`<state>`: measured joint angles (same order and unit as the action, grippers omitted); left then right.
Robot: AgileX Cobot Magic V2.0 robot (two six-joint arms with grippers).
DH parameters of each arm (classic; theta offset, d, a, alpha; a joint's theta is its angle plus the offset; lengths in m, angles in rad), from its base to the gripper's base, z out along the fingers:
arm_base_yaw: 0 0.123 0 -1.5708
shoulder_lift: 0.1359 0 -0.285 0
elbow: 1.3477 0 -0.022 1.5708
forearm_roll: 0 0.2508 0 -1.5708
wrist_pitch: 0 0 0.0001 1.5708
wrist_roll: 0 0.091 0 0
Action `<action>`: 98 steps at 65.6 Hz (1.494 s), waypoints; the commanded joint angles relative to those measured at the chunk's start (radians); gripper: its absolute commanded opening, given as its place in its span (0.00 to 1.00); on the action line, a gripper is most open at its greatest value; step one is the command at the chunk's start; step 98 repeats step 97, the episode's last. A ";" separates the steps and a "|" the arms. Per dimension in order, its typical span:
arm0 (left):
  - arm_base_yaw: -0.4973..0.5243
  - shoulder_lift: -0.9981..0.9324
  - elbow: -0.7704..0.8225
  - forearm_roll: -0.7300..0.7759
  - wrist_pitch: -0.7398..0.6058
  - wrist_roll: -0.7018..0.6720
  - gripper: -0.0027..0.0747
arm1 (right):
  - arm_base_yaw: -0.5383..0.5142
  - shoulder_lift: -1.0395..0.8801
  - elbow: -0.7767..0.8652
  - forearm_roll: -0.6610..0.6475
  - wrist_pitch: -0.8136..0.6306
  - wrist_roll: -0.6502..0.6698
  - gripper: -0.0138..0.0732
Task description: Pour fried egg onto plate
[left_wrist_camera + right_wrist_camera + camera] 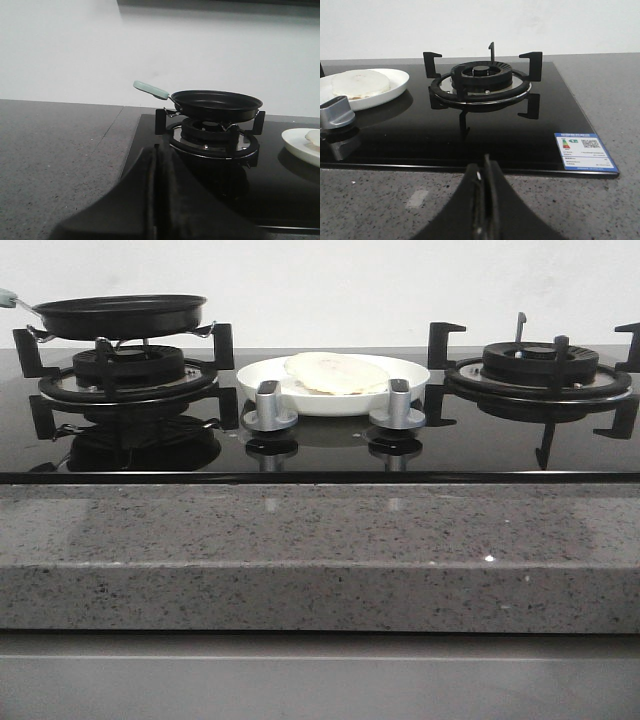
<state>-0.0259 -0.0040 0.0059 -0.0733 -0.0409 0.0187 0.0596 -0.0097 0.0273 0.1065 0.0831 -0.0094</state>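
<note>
So your fried egg [335, 372] is sitting on the plate [410, 375], flat and pale cream, roughly round, about centred on the plate in the front view, with white rim showing all around it. In the right wrist view the egg [360, 83] looks like a thick pale disc with a faintly darker edge.

The plate sits on the black glass cooktop [480, 445] between the two burners, right behind the two silver knobs [270, 408]. It's just beside the right burner [540, 375], so not much gap on that side.

The black frying pan [120, 315] sits level on the left burner's grate [125, 370], mint handle [151, 89] sticking out past the cooktop's left edge.

You've got open speckled grey table [320, 540] in front of the glass, plus more off to both sides.

Both pincers are clenched with nothing in them: left pincer [156, 200] and right pincer [484, 210], each low near the cooktop's front edge.
</note>
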 commanded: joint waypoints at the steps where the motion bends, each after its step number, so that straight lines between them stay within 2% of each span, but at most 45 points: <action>1: -0.001 -0.013 0.005 -0.001 -0.088 -0.009 0.01 | -0.001 -0.019 -0.009 -0.013 -0.083 -0.012 0.03; 42: -0.001 -0.013 0.005 -0.001 -0.088 -0.009 0.01 | -0.011 -0.019 -0.009 -0.045 -0.150 -0.012 0.03; 98: -0.001 -0.013 0.005 -0.001 -0.088 -0.009 0.01 | -0.043 -0.019 -0.009 -0.046 -0.150 -0.013 0.03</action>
